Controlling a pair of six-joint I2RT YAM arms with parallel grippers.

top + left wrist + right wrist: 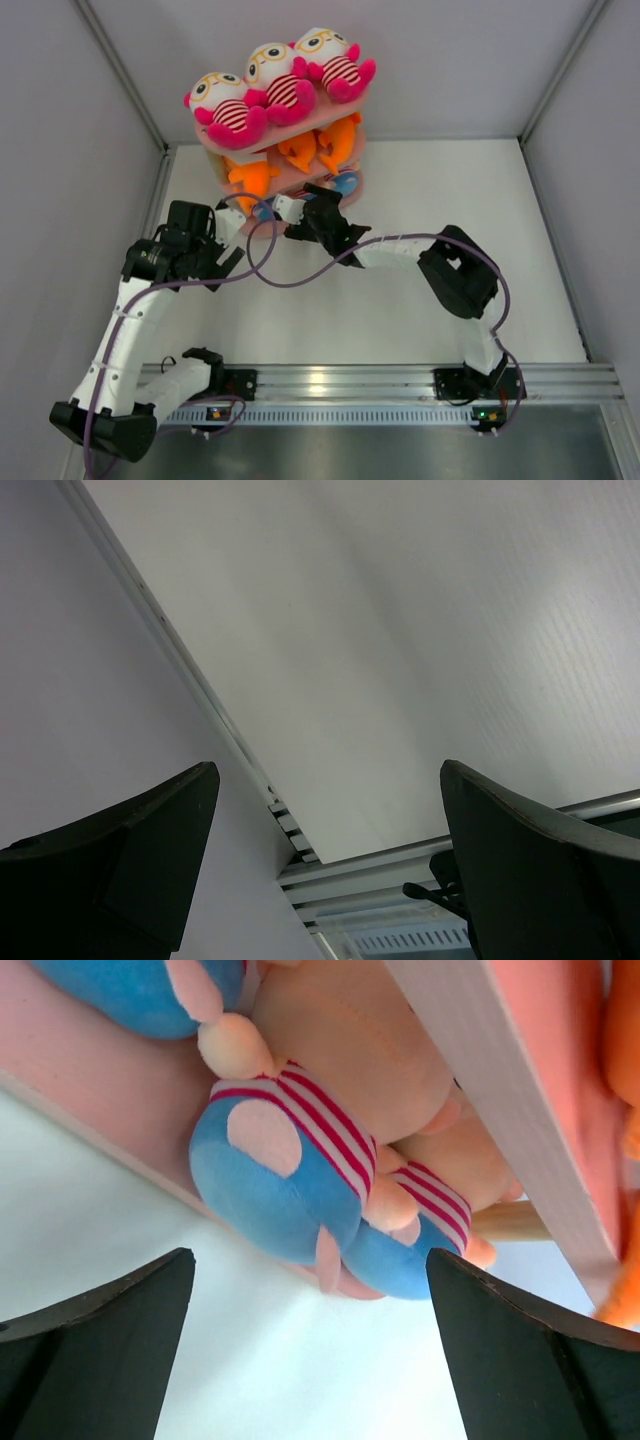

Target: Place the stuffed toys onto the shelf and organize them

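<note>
The pink three-tier shelf [312, 117] stands at the back of the table. Three white-faced dolls [270, 75] with yellow glasses sit on its top board. Orange sharks [335, 140] fill the middle board. Peach-faced striped dolls with blue [290, 1170] lie on the bottom board [90, 1085]; a blue part of them shows in the top view [346, 183]. My right gripper [310, 1255] is open and empty, just in front of these dolls and not touching them; it is at the shelf's foot in the top view [303, 210]. My left gripper [330, 770] is open and empty, left of the shelf over the table [218, 266].
White walls close the table on the left [80, 710], right and back. An aluminium rail [330, 380] with the arm bases runs along the near edge. The right arm's cable [300, 280] loops over the table between the arms.
</note>
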